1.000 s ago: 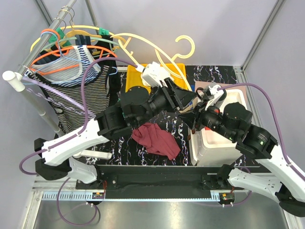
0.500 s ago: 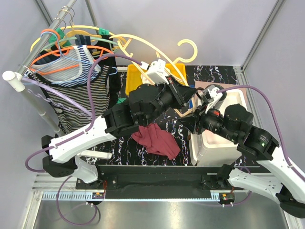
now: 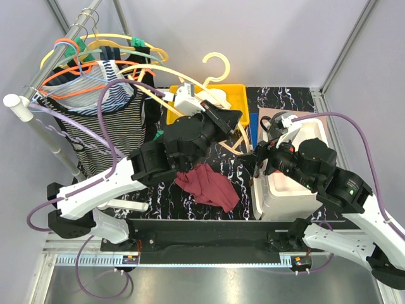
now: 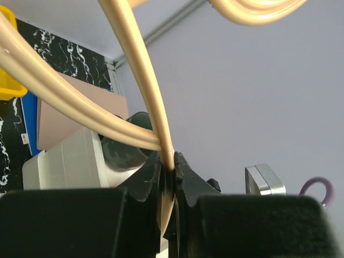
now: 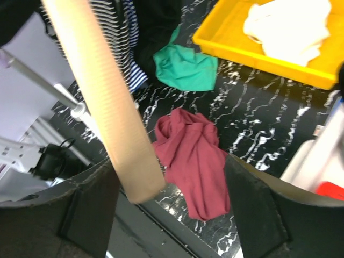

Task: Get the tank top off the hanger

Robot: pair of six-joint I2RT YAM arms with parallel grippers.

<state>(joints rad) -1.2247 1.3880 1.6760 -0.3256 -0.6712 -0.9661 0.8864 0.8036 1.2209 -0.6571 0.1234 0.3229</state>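
The dark red tank top (image 3: 209,185) lies crumpled on the black marbled tabletop (image 5: 258,113), just in front of the arms and not on any hanger. Above it, the right gripper (image 5: 169,177) has just let go: its fingers now stand spread, and the end of the cream plastic hanger (image 4: 134,64) is loose between them. Farther back, the left gripper (image 4: 171,166) keeps its fingers pinching the hanger's bar and has swung it to the left. The garment seems already free; only putting away the bare hanger appears to remain.
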